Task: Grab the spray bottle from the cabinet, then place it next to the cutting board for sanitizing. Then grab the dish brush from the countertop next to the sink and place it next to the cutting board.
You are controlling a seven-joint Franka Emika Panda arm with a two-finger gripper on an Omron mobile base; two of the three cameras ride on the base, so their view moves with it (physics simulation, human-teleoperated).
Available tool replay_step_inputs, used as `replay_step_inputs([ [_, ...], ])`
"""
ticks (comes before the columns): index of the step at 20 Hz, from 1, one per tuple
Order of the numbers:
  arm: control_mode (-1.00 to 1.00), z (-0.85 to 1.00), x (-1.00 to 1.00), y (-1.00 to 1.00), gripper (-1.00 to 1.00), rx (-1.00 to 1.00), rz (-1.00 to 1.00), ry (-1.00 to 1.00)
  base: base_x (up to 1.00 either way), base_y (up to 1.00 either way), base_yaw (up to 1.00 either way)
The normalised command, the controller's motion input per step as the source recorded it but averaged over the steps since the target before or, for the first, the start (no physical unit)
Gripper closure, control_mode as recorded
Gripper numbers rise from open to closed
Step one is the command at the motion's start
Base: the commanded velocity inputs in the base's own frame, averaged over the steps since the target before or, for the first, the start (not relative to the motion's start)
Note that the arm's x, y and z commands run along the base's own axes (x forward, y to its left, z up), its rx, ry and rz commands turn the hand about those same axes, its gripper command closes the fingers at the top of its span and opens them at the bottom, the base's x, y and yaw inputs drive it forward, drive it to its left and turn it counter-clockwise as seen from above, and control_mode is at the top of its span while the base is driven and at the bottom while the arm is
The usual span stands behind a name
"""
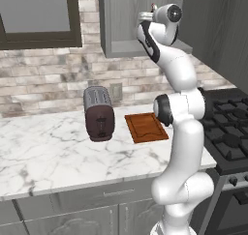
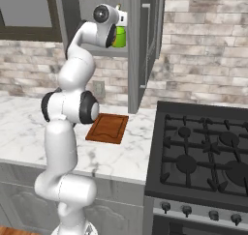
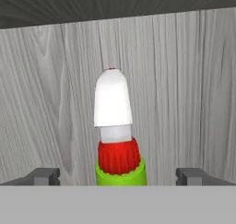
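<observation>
Nearest in the hand view are the two dark fingertips [image 3: 44,176] of the end effector [image 3: 119,177]. They stand wide apart, and the spray bottle [image 3: 118,131] rises between them without touching either one. So the end effector is spread and holds nothing yet.

The bottle stands upright in the open niche at the bottom of the cabinet [image 2: 140,45], where the right base view shows its green body [image 2: 119,36] just beside the robot's wrist. Behind the bottle there is only the grey wood-grain back wall of the niche.

I judge the bottle to be light and stiff, probably smooth plastic, so it may slip or tip over if it is pushed from one side. The white trigger top is narrow and tapered, which makes it a poor place to hold. The red collar and the green shoulder under it are wider and rounder, and the fingers should close there or lower on the body.

Farther down, on the counter [image 1: 43,147], I count one cutting board [image 1: 146,127] and one toaster [image 1: 98,113], near each other but not touching. There is one spray bottle.
</observation>
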Motion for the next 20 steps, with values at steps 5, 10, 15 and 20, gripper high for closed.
replay_step_inputs([
  [5,-1.00,-0.07,0.21,0.00,1.00,0.00,0.00,0.00,0.00,0.00,0.00],
  [10,-1.00,-0.01,0.06,-0.01,1.00,0.00,0.00,0.00,0.00,0.00,0.00],
  [15,-1.00,-0.04,-0.14,-0.05,1.00,0.00,0.00,0.00,0.00,0.00,0.00],
  [20,-1.00,-0.02,-0.70,-0.17,1.00,0.06,0.00,-0.13,0.00,0.00,0.00],
])
